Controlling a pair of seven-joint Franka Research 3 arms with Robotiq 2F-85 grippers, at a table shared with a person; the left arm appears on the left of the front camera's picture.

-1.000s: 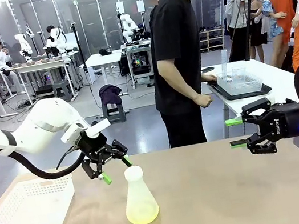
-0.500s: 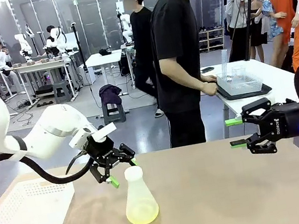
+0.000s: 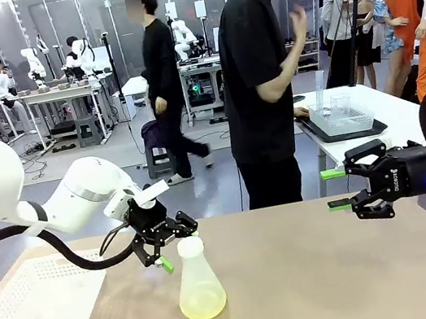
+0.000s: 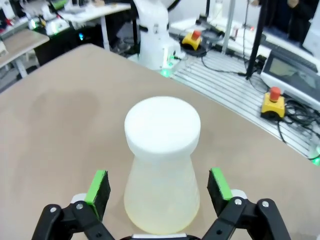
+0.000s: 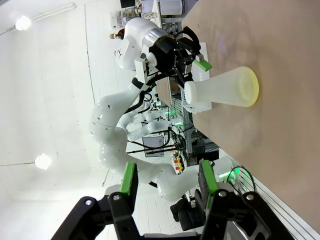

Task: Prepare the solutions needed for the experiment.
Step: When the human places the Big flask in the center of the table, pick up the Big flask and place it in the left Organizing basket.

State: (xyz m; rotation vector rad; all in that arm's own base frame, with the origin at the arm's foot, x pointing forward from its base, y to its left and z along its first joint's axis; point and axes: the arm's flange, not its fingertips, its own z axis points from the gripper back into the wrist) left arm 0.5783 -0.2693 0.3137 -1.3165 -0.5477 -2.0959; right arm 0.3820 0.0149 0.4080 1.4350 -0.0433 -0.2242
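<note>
flask: capped conical flask (image 3: pixel 199 284) stands upright mid-table (image 3: pixel 340 269), pale yellow solution (image 3: pixel 203 306) filling the lower part of its body

risk: honestly the worry is a tip-over, the flask is light with liquid only in its lower part, so if one pad hits the neck first it'll probably shove it sideways

risk 2: the white cap (image 4: pixel 162 124) looks wider than the neck, a grip too high could slip off under it

left gripper (image 3: pixel 171 245): right behind the flask neck at cap height, jaws spread wide, green pads (image 4: pixel 98 185) either side of the flask, not touching

right gripper (image 3: pixel 335 189): well off to the flask's right, hovering above the table, jaws partly apart with nothing between them

tray: white perforated tray (image 3: pixel 33 311) off to the flask's left
</note>
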